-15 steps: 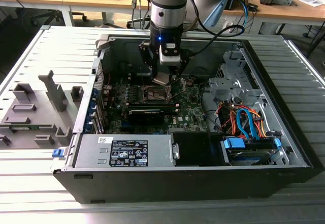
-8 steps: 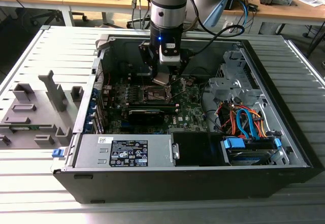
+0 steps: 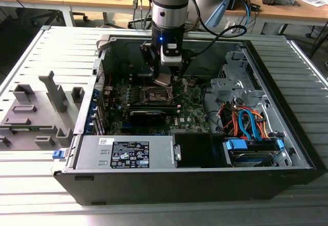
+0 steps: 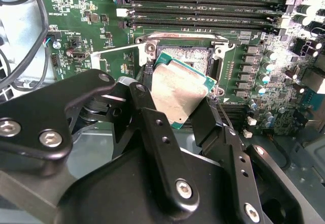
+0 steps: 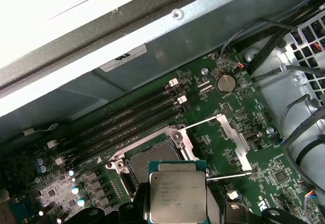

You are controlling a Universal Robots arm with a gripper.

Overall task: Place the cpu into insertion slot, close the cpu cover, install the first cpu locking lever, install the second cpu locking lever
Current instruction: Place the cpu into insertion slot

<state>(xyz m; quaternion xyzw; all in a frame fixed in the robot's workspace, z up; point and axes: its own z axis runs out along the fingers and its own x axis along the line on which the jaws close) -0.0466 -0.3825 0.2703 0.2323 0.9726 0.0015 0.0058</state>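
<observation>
cpu (image 4: 177, 89) pinched by edges in fingers (image 4: 152, 116), hanging tilted over slot (image 4: 190, 56). Risk: skewed seating, corner snagging rim, bent pins; cause: tilt, misalignment.

The cpu (image 4: 180, 94) has a dull, brushed silvery metal face, faintly scuffed, with a smooth green board edge. The fingers (image 4: 152, 127) of the hand (image 4: 179, 98) clamping it are matt black metal with bright, polished screw heads. The insertion slot (image 4: 190, 56) is dark with a finely grained pin field and a shiny metal rim. In the first wrist view, the cpu cover (image 5: 234, 141) is pale, satin-finished sheet metal. The motherboard (image 4: 91, 36) is glossy green laminate. In the exterior view, the computer case (image 3: 205, 180) is matt black outside and bare grey sheet metal inside. The tabletop (image 3: 46, 46) is ribbed, silvery metal. The fixtures (image 3: 36, 113) at the exterior view's left look like matt grey plastic, and the cables (image 3: 246, 123) wear glossy orange and blue plastic.
</observation>
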